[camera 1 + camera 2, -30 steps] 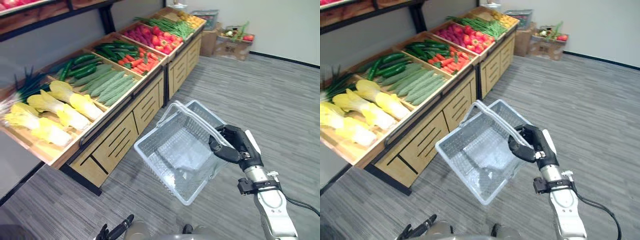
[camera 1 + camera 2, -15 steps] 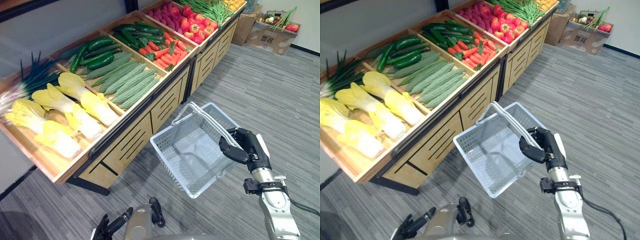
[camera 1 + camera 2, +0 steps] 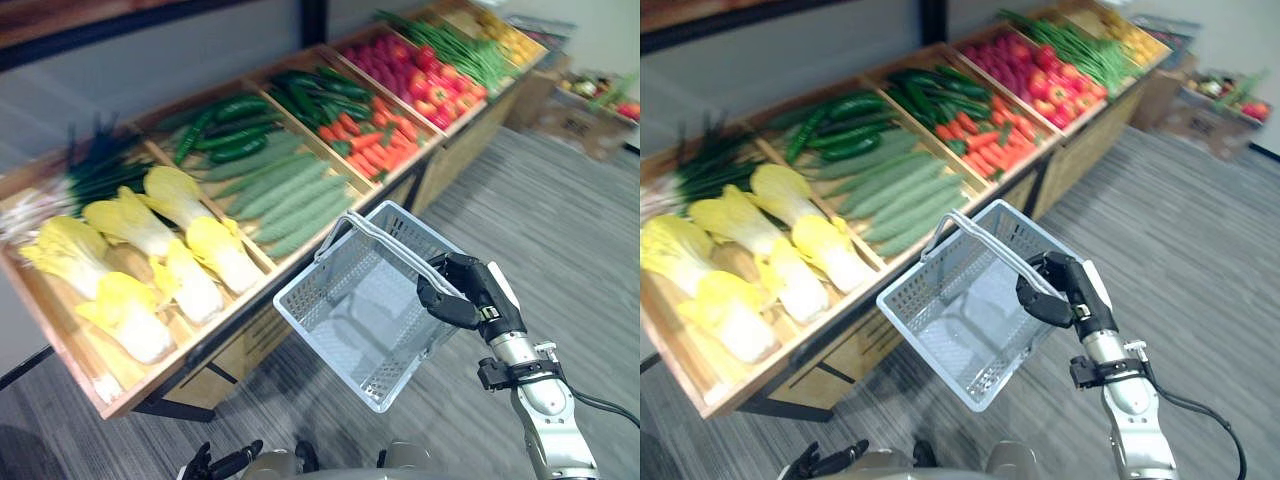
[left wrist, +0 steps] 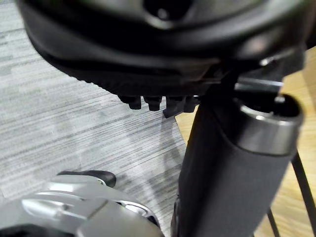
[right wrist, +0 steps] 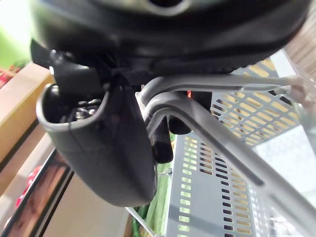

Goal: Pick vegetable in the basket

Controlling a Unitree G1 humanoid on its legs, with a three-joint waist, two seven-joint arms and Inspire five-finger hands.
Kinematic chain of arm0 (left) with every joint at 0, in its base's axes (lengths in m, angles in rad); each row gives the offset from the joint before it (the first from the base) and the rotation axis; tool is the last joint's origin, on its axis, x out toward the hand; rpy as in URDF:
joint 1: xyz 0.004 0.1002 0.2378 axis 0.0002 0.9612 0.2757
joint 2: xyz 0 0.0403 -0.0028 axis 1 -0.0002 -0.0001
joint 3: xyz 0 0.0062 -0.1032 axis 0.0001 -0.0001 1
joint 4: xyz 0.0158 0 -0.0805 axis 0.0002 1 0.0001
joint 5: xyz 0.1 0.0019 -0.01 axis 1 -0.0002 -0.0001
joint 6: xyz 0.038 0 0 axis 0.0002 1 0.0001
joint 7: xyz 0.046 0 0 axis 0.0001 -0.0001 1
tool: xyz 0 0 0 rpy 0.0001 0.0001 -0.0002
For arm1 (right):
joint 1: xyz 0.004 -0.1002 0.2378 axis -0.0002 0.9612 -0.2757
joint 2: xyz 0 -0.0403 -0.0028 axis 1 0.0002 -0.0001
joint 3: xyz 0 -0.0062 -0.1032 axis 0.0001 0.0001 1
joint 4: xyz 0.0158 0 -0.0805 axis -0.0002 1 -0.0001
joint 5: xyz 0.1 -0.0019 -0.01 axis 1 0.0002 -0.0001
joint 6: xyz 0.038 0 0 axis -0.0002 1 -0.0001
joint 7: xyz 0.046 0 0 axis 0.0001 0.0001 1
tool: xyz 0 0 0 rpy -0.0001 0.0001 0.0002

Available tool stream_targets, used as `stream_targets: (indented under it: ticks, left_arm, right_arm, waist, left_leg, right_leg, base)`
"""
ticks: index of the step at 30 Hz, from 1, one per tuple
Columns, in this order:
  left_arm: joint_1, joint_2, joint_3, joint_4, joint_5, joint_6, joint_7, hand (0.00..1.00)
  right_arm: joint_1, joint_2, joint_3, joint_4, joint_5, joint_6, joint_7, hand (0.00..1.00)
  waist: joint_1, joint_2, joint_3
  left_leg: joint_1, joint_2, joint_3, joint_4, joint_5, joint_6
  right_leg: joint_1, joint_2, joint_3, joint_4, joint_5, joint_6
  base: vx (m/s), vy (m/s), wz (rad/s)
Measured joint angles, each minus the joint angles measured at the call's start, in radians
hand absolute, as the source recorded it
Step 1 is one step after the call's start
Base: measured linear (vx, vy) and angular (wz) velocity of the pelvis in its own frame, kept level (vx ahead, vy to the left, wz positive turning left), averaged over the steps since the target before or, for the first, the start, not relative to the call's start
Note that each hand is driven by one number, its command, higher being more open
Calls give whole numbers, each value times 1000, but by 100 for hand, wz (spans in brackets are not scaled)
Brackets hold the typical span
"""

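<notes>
My right hand (image 3: 465, 292) is shut on the two grey handles (image 5: 212, 126) of an empty grey plastic basket (image 3: 300, 312) and holds it tilted in the air, against the front edge of a sloping wooden vegetable stand (image 3: 95, 385). Just behind the basket lie pale green ridged gourds (image 3: 290, 200). Yellow-white cabbages (image 3: 215, 250) fill the bin to its left. Low at the near edge of the left eye view hangs my left hand (image 3: 225, 465), its fingers relaxed and holding nothing, far from any vegetable.
Further bins hold dark cucumbers (image 3: 225, 135), carrots (image 3: 365, 150), red vegetables (image 3: 420, 85) and green beans (image 3: 470, 50). Green onions (image 3: 90, 170) lie at the far left. A cardboard box (image 3: 590, 105) of produce stands on the grey floor (image 3: 580, 240) to the right.
The camera has swung closer to the stand. My right hand has carried the basket up to the stand's front edge. My left hand has dropped lower in the view.
</notes>
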State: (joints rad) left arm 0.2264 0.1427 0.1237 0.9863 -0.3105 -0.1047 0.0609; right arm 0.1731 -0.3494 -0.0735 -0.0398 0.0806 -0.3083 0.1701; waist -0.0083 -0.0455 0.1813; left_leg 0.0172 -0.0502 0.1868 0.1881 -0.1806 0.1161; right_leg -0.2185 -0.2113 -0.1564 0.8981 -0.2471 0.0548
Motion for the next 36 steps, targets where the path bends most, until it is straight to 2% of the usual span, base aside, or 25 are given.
stream_targets:
  ticks: [1, 2, 3, 4, 5, 6, 7, 8, 9, 12, 15, 18, 19, 20, 21, 23, 24, 25, 27, 29, 31, 33, 36]
  left_arm:
    - [-2, -15, 0, 0, 1, -2, 0, 100]
    - [-2, -12, 0, 2, 4, -5, 2, 100]
    - [-2, -12, 0, 7, 5, -5, 4, 100]
    - [-3, -11, 1, 29, 4, -3, 5, 100]
    - [-3, -8, 5, 51, 4, -3, 5, 100]
    - [-1, 3, 9, 56, 5, -3, 5, 100]
    - [5, 20, 21, 59, 6, -3, 4, 100]
    - [-3, -1, 28, 66, 7, -2, 5, 100]
    - [-3, -11, 40, 68, 7, -4, 8, 100]
    - [-8, -24, 82, 68, 9, -4, 6, 100]
    - [-16, -47, 140, 73, 9, -3, 22, 100]
    - [-26, -50, 176, 100, 10, 8, 33, 100]
    - [-25, -45, 179, 100, 10, 8, 44, 100]
    - [-23, -43, 180, 100, 10, 8, 53, 100]
    - [-22, -43, 181, 100, 10, 8, 59, 100]
    - [-23, -48, 183, 102, 23, 8, 75, 100]
    - [-23, -52, 183, 102, 31, 8, 77, 100]
    - [-24, -60, 177, 101, 50, 8, 80, 100]
    - [-24, -76, 174, 103, 69, 8, 79, 100]
    - [-24, -76, 168, 105, 69, 8, 80, 100]
    - [-25, -74, 159, 106, 68, 8, 78, 100]
    - [-23, -76, 153, 106, 67, 8, 67, 100]
    - [-7, -74, 157, 107, 65, 7, 65, 100]
  right_arm:
    - [1, -3, -5, -5, 0, -4, -15, 0]
    - [12, -16, -22, -4, -7, -4, -29, 0]
    - [25, -29, -28, -3, -13, -3, -40, 0]
    - [54, -44, -33, -3, -11, -2, -58, 0]
    - [75, -36, -37, -4, -11, -1, -73, 0]
    - [88, -28, -37, -6, -11, -1, -78, 0]
    - [121, -12, -39, -18, -15, 1, -90, 0]
    - [134, -7, -45, -11, -20, 20, -100, 0]
    - [147, -3, -44, -19, -25, 22, -106, 0]
    - [162, 20, -43, -36, -41, 44, -126, 0]
    - [193, 39, -43, -56, -41, 54, -152, 0]
    - [193, 42, -31, -56, -41, 58, -163, 0]
    - [193, 42, -24, -56, -41, 60, -170, 0]
    - [193, 39, -31, -58, -43, 66, -170, 0]
    - [193, 37, -34, -61, -44, 70, -168, 0]
    - [193, 30, -71, -78, -44, 84, -135, 0]
    - [193, 26, -87, -84, -45, 89, -125, 0]
    - [193, 13, -122, -88, -51, 92, -112, 0]
    - [193, -15, -175, -88, -54, 92, -105, 0]
    - [193, -15, -206, -87, -65, 92, -106, 0]
    - [193, -14, -230, -87, -81, 90, -114, 0]
    - [191, -13, -274, -69, -92, 73, -141, 0]
    - [184, -6, -334, -29, -113, 47, -187, 0]
  waist:
    - [-6, 19, -8]
    - [-13, 25, -9]
    - [-18, 24, -9]
    - [-29, 19, -10]
    - [-41, 10, -13]
    - [-46, -1, -13]
    - [-53, -31, -13]
    - [-51, 3, -10]
    - [-50, 13, -10]
    - [-45, 18, -10]
    - [-24, 19, -12]
    - [-13, 30, -11]
    - [-10, 20, -17]
    - [-5, 25, -24]
    - [-3, 25, -29]
    - [-17, 33, -34]
    - [-25, 37, -37]
    - [-38, 48, -44]
    - [-52, 69, -51]
    - [-54, 77, -54]
    - [-59, 79, -55]
    - [-64, 83, -57]
    - [-66, 83, -58]
  left_leg:
    - [1, 23, -66, -2, 2, -3]
    - [1, 43, -124, -2, 5, -8]
    - [1, 51, -150, -2, 6, -10]
    - [1, 65, -198, 2, 4, -34]
    - [-3, 75, -233, 23, -15, -68]
    - [-9, 75, -245, 39, -31, -90]
    - [-7, 65, -278, 73, -82, -134]
    - [-12, 108, -304, 106, -124, -165]
    - [-11, 133, -312, 115, -125, -173]
    - [-3, 198, -341, 109, -117, -201]
    - [-6, 228, -341, 66, -98, -232]
    - [-17, 251, -335, 24, -76, -237]
    - [-17, 252, -336, 10, -63, -243]
    - [-13, 255, -335, -7, -55, -238]
    - [-12, 258, -330, -16, -51, -226]
    - [2, 290, -238, -59, -33, -138]
    - [4, 301, -212, -68, -29, -132]
    - [5, 320, -174, -87, -11, -158]
    - [4, 332, -162, -110, 28, -205]
    - [3, 331, -155, -110, 36, -221]
    - [3, 322, -133, -114, 37, -223]
    - [3, 301, -105, -130, 51, -247]
    - [6, 273, -74, -135, 62, -264]
  right_leg:
    - [-29, 38, 8, -129, -7, -12]
    - [-51, 69, 43, -264, -2, -6]
    - [-63, 81, 67, -326, 4, 0]
    - [-80, 99, 132, -453, 45, 15]
    - [-80, 110, 198, -580, 117, 31]
    - [-69, 109, 230, -642, 167, 40]
    - [-38, 91, 276, -709, 272, 90]
    - [-30, 133, 241, -689, 284, 83]
    - [-15, 155, 219, -696, 278, 68]
    - [21, 204, 161, -715, 274, 35]
    - [42, 225, 129, -787, 306, 24]
    - [69, 245, 140, -889, 345, 35]
    - [80, 246, 145, -917, 359, 32]
    - [96, 245, 142, -956, 382, 26]
    - [104, 245, 139, -979, 397, 18]
    - [110, 243, 124, -984, 406, 8]
    - [112, 243, 115, -985, 407, 7]
    - [113, 241, 92, -985, 409, 3]
    - [110, 243, 77, -985, 408, 3]
    - [110, 240, 78, -985, 408, 3]
    - [110, 226, 79, -985, 410, 6]
    - [101, 197, 83, -985, 420, 21]
    - [96, 161, 101, -985, 431, 37]
  base:
    - [342, -218, 152]
    - [324, -237, 148]
    - [301, -277, 130]
    - [301, -332, 109]
    - [298, -354, 98]
    - [320, -507, 84]
    - [258, -513, 67]
    - [233, -491, 58]
    - [123, -281, 30]
    - [73, -301, 32]
    - [-31, -190, 25]
    - [-44, -58, -1]
    - [-54, -48, 12]
    - [-52, -47, 14]
    - [-42, -50, 11]
    - [-33, -83, 25]
    - [-37, -108, 48]
    - [-45, -96, 43]
    - [-43, -60, 28]
    - [-28, 17, 4]
    - [-35, 54, 8]
    - [-32, 83, 8]
    - [4, 107, 0]
